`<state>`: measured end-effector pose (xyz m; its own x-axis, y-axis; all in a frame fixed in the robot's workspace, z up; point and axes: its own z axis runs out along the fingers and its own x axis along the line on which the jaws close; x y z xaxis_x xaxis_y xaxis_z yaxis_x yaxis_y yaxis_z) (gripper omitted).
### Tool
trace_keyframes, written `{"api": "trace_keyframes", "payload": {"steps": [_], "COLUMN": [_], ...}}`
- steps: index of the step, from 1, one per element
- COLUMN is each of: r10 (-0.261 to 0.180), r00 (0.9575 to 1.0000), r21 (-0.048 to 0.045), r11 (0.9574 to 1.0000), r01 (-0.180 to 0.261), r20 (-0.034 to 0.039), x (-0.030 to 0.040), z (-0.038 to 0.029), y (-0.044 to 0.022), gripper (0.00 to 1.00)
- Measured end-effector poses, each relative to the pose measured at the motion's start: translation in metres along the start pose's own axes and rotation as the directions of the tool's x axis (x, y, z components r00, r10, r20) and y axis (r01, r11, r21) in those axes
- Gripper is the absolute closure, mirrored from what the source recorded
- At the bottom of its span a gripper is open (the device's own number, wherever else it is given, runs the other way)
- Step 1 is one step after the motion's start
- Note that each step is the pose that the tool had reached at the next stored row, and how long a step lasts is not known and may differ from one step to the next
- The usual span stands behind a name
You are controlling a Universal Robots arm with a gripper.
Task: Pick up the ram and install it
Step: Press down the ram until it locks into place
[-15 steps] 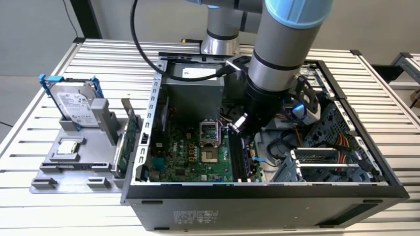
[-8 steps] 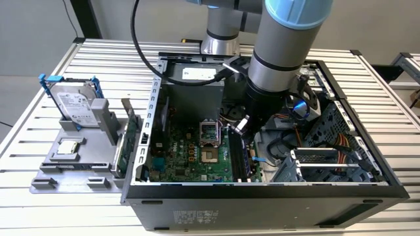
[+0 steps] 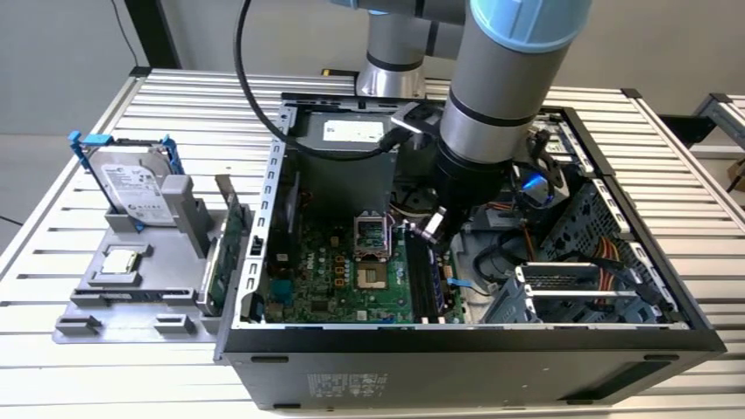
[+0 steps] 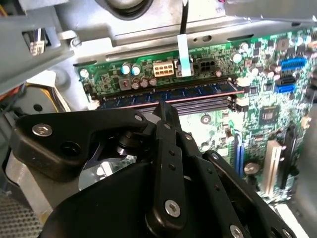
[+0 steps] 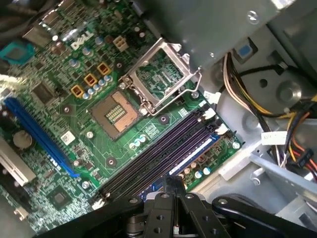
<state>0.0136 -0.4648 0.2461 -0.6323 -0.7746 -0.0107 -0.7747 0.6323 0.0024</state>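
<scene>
The ram (image 4: 168, 94) is a long blue stick sitting along the outermost memory slot of the green motherboard (image 4: 257, 111). In the first wrist view the ram (image 5: 190, 157) shows edge-on beside the empty dark slots (image 5: 158, 153). My gripper (image 4: 163, 108) is shut, its black fingertips pressed together right at the ram's top edge near mid-length. The first wrist view shows the gripper (image 5: 171, 184) directly over that slot. In the exterior view the gripper (image 3: 434, 225) reaches down inside the open computer case (image 3: 466, 345), above the memory slots (image 3: 427, 279).
A grey tray (image 3: 87, 327) on the exterior view's left holds a hard drive (image 3: 131, 185), a processor chip (image 3: 120, 262) and an upright green card (image 3: 232, 231). Inside the case are the open processor socket (image 5: 116, 113), power supply (image 3: 338, 131), cable bundles (image 5: 292, 144) and drive cage (image 3: 570, 292).
</scene>
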Motion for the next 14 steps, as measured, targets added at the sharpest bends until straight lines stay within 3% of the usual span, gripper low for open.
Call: {"api": "trace_keyframes", "payload": {"steps": [4, 7, 11, 14], "r10": [-0.069, -0.123, -0.194, -0.247], "r00": [0.9976, 0.9924, 0.9811, 0.969], "r21": [-0.0014, -0.0023, -0.0032, -0.0041], "r11": [0.9976, 0.9924, 0.9811, 0.969], "r01": [0.069, 0.123, 0.194, 0.247], "r20": [-0.0004, -0.0003, -0.0004, -0.0005], "x": [0.0, 0.0, 0.0, 0.0], "z": [0.0002, 0.0004, 0.0006, 0.0009], "y": [0.0, 0.0, 0.0, 0.0], "gripper": [1.0, 1.0, 1.0, 1.0]}}
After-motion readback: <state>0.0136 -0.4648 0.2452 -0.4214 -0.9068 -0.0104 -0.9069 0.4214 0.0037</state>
